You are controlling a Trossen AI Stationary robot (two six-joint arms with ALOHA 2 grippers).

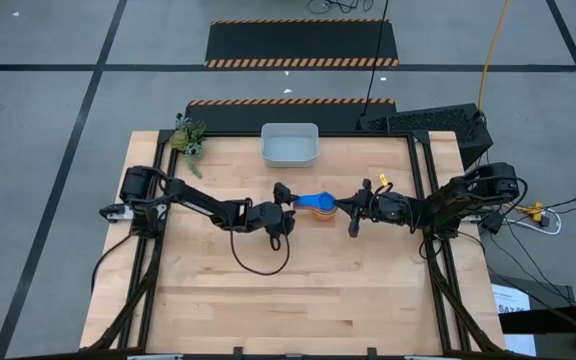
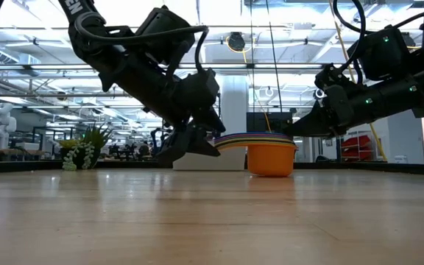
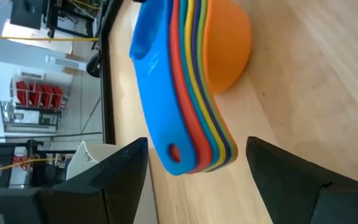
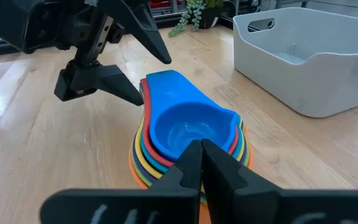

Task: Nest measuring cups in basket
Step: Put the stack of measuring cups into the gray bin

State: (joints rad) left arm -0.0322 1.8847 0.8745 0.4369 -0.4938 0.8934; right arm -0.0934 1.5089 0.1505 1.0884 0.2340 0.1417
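The measuring cups [image 1: 318, 205] stand nested in one stack on the wood at the table's middle, the orange one [image 2: 271, 158] outermost on the table and the blue one [image 4: 185, 130] on top. Their handles [image 3: 191, 149] fan toward the table's left. My left gripper [image 3: 197, 146] is open, one finger on either side of the handles' free ends, with gaps showing. My right gripper [image 4: 201, 162] is shut at the stack's right rim. The basket [image 1: 289, 145] stands at the far edge, with nothing showing in it. My right gripper's shut fingertips [image 4: 194, 158] stand level at the stack's rim [image 4: 232, 134], on the side away from the handles, coming from the table's right. I cannot tell whether they touch it.
A small green plant [image 1: 188, 137] stands at the far left corner. A dark cable [image 1: 260, 262] loops over the wood near my left gripper. Bare wood [image 1: 298, 310] fills the near half of the table.
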